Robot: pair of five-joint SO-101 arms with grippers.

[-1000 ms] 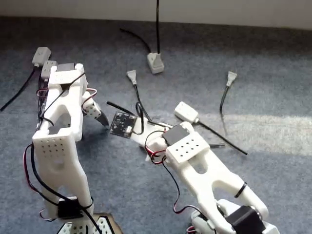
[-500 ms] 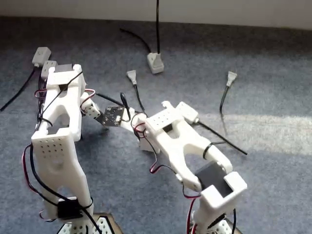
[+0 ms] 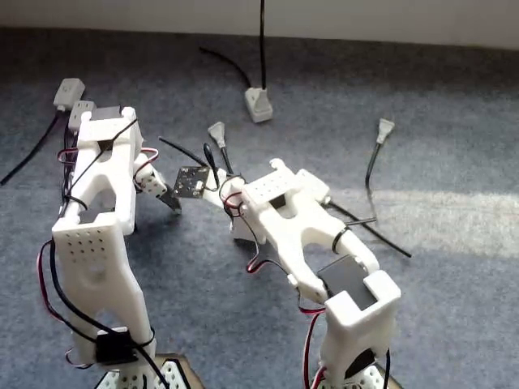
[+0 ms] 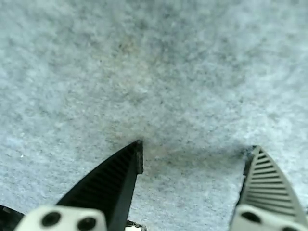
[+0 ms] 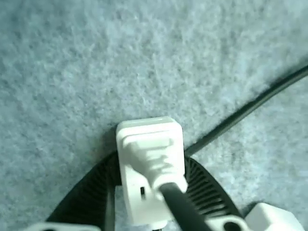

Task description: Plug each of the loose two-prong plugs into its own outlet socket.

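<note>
My right gripper (image 5: 150, 159) is shut on a white outlet socket with a plug (image 5: 149, 166) in it, whose black cord runs back toward the wrist, held just above the carpet. From above, that gripper sits under the right arm's wrist (image 3: 272, 194), at mid table. A loose plug (image 3: 217, 130) lies just beyond it, and another loose plug (image 3: 385, 127) lies far right. One white outlet socket (image 3: 258, 104) stands at the back centre. A second socket (image 3: 312, 185) pokes out beside the right arm. My left gripper (image 4: 192, 159) is open over bare carpet, and its fingers (image 3: 168, 197) are close to the right wrist.
Two more white pieces (image 3: 69, 91) on black cords lie at the far left behind the left arm. A black cord (image 3: 377, 235) trails right from the second socket. Another cord (image 5: 250, 108) crosses the carpet near the held socket. Grey carpet (image 3: 454, 308) covers the table.
The right arm has lowered its gripper toward the carpet, its elbow lifting. The nearest loose plug's cord shifted slightly. The left arm stayed put.
</note>
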